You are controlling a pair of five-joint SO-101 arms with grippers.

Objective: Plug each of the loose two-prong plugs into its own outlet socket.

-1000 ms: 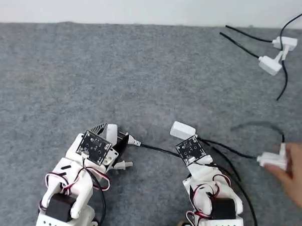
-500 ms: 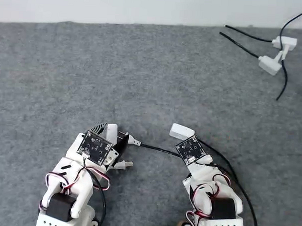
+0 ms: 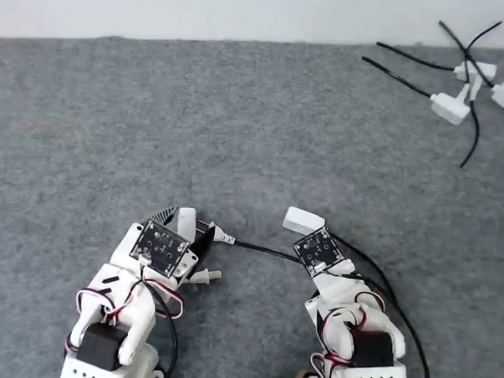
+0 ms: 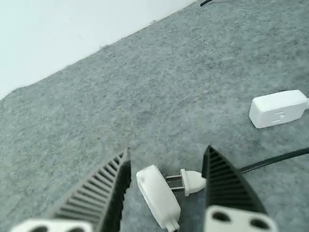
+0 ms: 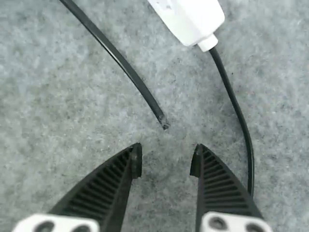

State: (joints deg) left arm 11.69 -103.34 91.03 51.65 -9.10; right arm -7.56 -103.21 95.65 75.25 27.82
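Note:
My left gripper is open around a white outlet socket and a two-prong plug whose prongs point at the socket, a small gap apart. In the high view that plug lies by the left gripper, its black cable running toward the other arm. A second loose plug lies beside the left arm. My right gripper is open over bare felt, just short of a cut cable end. Beyond it lies another white socket, the same socket between the two arms.
Several white plug and socket pieces with black cables lie in a heap at the far right corner, near the felt's back edge. The grey felt covers the table up to a pale wall.
A person's hand at the right edge lifted a white corded piece away from near the right arm; that piece now lies with the heap at the far right. Both arms stayed still.

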